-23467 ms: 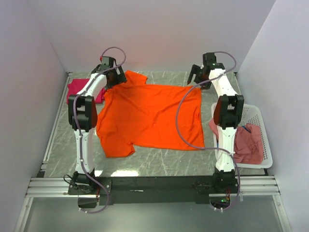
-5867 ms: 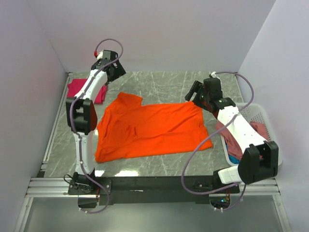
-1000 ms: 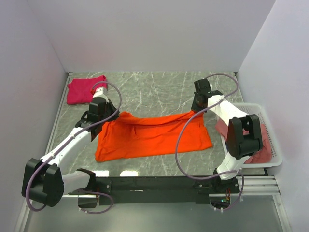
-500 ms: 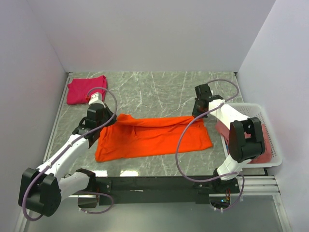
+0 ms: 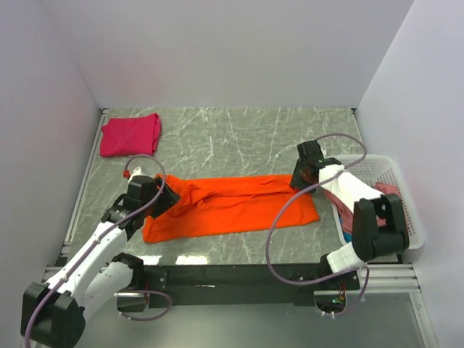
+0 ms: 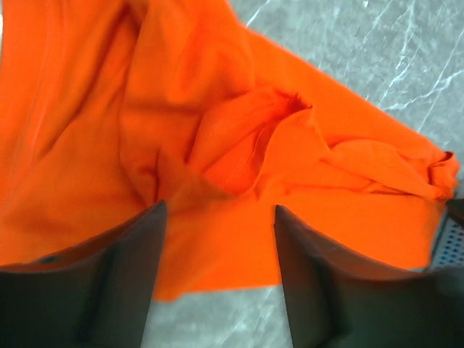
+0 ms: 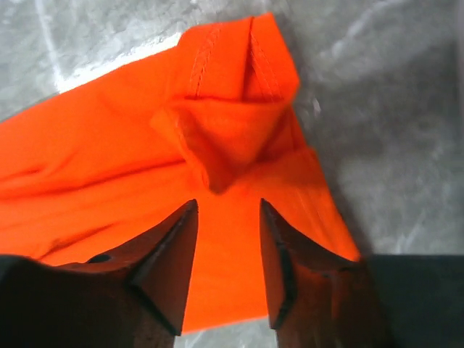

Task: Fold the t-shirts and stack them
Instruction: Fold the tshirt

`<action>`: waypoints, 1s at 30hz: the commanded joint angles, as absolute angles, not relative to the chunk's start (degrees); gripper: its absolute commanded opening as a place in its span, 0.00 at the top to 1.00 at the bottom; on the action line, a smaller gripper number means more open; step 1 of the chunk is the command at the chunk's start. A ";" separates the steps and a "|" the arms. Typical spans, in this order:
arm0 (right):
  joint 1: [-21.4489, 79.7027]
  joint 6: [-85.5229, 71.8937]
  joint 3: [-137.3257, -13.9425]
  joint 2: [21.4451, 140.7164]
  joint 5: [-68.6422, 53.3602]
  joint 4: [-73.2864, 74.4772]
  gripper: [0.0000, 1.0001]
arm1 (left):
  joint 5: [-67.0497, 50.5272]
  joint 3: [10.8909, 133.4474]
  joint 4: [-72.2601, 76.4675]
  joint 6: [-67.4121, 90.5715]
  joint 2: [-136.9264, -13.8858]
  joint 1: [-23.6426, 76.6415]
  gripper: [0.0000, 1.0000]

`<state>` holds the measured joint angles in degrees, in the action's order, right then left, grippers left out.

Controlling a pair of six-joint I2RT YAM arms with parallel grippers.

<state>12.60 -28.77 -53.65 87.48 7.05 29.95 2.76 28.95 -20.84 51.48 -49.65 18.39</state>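
- Top external view: the orange shirt [image 5: 239, 206] lies mid-table toward the near edge as a long left-to-right band. A moment ago both grippers were clamped on its far edge, drawing it nearward.
- The left gripper [image 5: 165, 197], at the band's left end, has let go. Its fingers [image 6: 101, 290] stand about half apart and hold nothing, with bunched cloth below them.
- The right gripper [image 5: 296, 183], at the right end, has also parted and is empty. A hemmed corner stands in a small peak just beyond its fingers [image 7: 163, 268].
- I judge the lengthwise fold laid; crosswise folds and stacking remain.
- The cloth is soft and matte, rumpled at the left, with stitched hems.
- The table [image 5: 239, 138] is veined grey.
- A magenta shirt [image 5: 130, 135] lies far left.
- A white lattice basket [image 5: 384, 168] at the right holds pink cloth.
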 commanded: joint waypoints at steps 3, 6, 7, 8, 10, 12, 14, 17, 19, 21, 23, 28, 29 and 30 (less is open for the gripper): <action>12.92 -28.49 -53.26 78.14 8.62 29.80 0.47 | 5.25 32.68 -29.62 53.98 -45.79 18.72 0.01; 13.01 -26.90 -54.93 76.55 2.57 28.04 0.38 | 5.89 37.17 -24.02 51.43 -49.03 18.72 0.00; 13.27 -26.89 -55.19 76.47 0.90 27.17 0.34 | 5.45 38.13 -22.08 50.02 -50.61 18.72 0.01; 13.45 -26.81 -55.72 76.46 -1.38 25.24 0.32 | 4.67 39.97 -17.80 49.31 -54.63 18.72 0.01; 13.97 -26.72 -56.33 76.99 -1.93 24.00 0.29 | 1.24 41.65 -13.47 43.79 -59.56 18.72 0.00; 13.97 -26.81 -57.30 77.69 -2.46 23.73 0.29 | 1.67 47.00 -13.87 39.40 -68.17 18.72 0.01; 13.97 -26.81 -57.57 78.31 -2.55 23.47 0.29 | 1.85 53.48 -16.95 38.41 -76.50 18.81 0.01; 13.97 -26.02 -57.13 79.10 -2.20 23.82 0.29 | -1.84 56.60 -18.98 36.04 -83.13 20.39 0.03; 13.97 -25.49 -57.13 79.36 -1.32 24.43 0.29 | -0.18 57.56 -20.12 36.12 -85.60 22.76 0.05; 13.97 -25.23 -57.13 79.89 -1.41 24.87 0.29 | 1.56 57.48 -21.97 36.38 -86.65 23.99 0.05; 13.97 -24.87 -56.78 79.80 -1.84 24.70 0.29 | 1.93 56.43 -22.67 37.00 -86.92 24.52 0.07; 13.89 -24.78 -56.07 79.45 -1.85 24.52 0.29 | 5.09 55.98 -25.40 37.88 -88.15 25.31 0.33; 13.89 -24.79 -55.99 79.54 -1.76 24.52 0.29 | 5.10 56.33 -25.84 37.71 -88.24 25.75 0.37; 13.89 -24.70 -56.16 79.63 -1.67 24.61 0.29 | 5.27 56.42 -26.45 37.62 -88.50 26.10 0.42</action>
<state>13.67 -25.71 -55.22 80.03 -1.83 25.30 3.16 55.51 -23.99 38.33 -87.83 25.17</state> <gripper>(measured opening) 0.710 0.613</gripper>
